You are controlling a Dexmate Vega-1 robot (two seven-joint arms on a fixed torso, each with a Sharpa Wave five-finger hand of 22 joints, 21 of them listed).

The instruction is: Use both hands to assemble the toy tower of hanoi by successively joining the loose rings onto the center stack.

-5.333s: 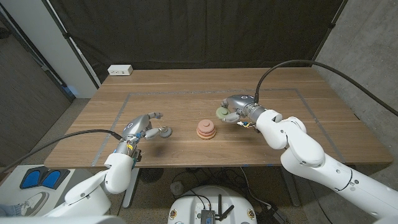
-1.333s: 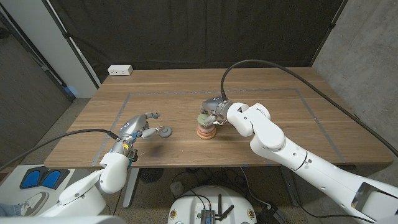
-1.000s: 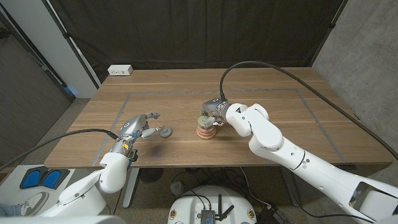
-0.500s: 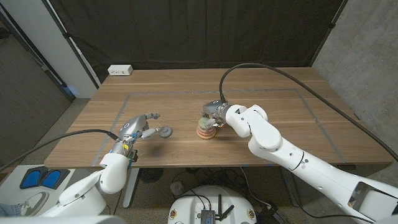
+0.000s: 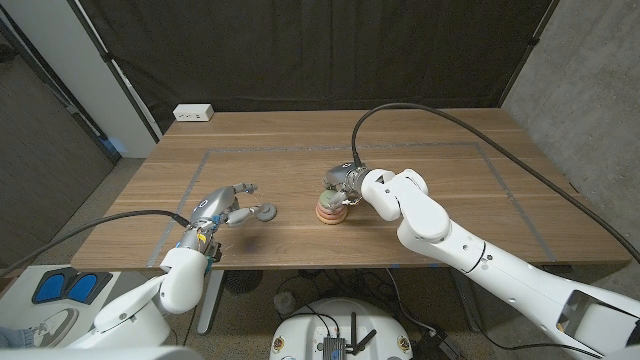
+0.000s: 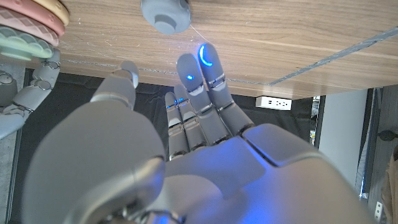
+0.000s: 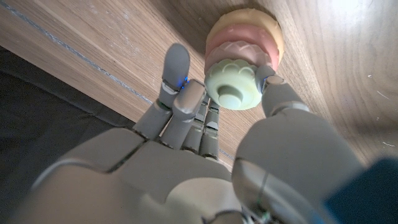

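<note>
Scalloped green ring seemingly seated atop stack.

Your right hand crowds the ring stack at the table centre, blocking approach from the right and far sides. Bare wood lies open between the stack and the grey ring. Your left hand stands just beside that ring, toward the left edge. A white power strip occupies the far left corner.
</note>
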